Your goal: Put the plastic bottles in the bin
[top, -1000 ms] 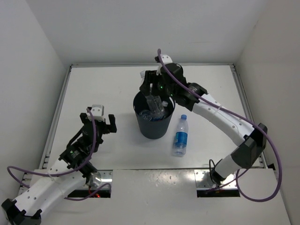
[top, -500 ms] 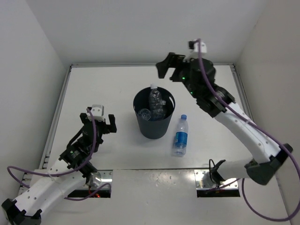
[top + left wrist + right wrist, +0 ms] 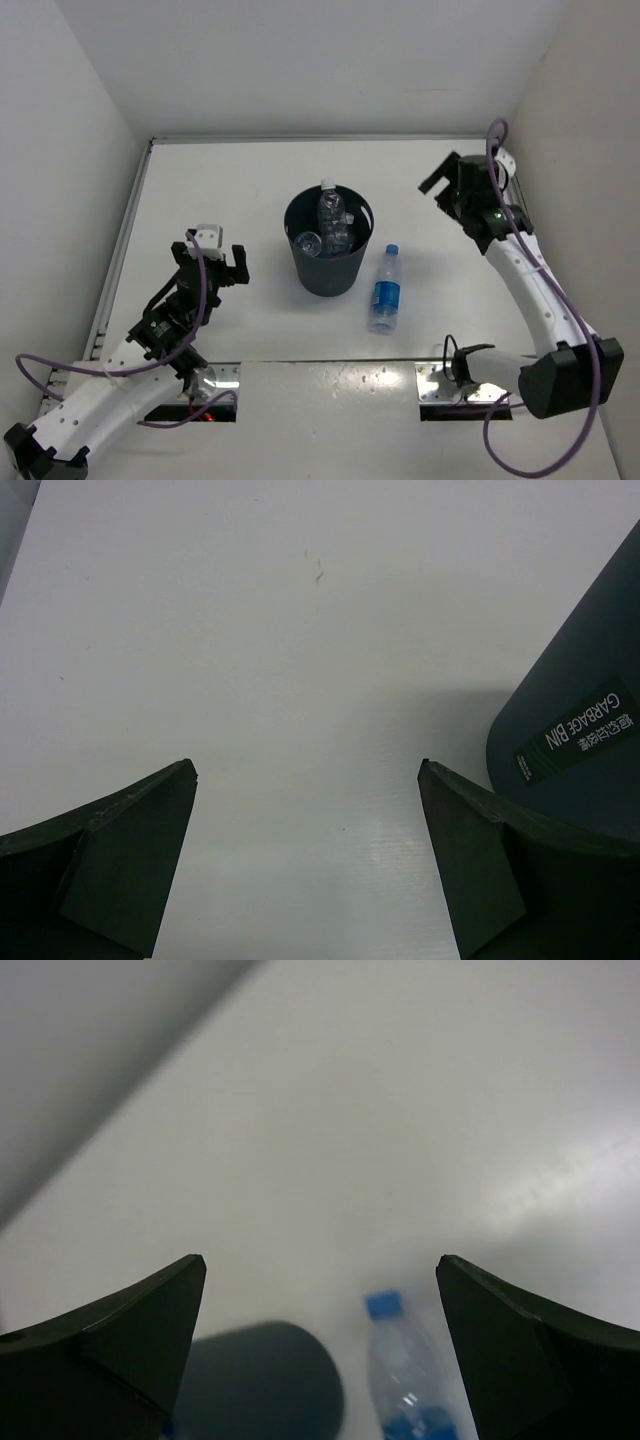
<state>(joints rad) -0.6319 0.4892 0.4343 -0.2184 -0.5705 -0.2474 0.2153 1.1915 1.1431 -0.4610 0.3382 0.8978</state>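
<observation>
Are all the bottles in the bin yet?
No, one blue-capped bottle lies on its side on the table beside the bin.

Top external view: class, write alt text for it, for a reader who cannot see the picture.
A round dark grey plastic bin stands mid-table holding clear plastic bottles, while one blue-capped, blue-labelled clear bottle lies on the white table just right of it. The black left gripper and right gripper hang open and empty, apart from the bin.
</observation>
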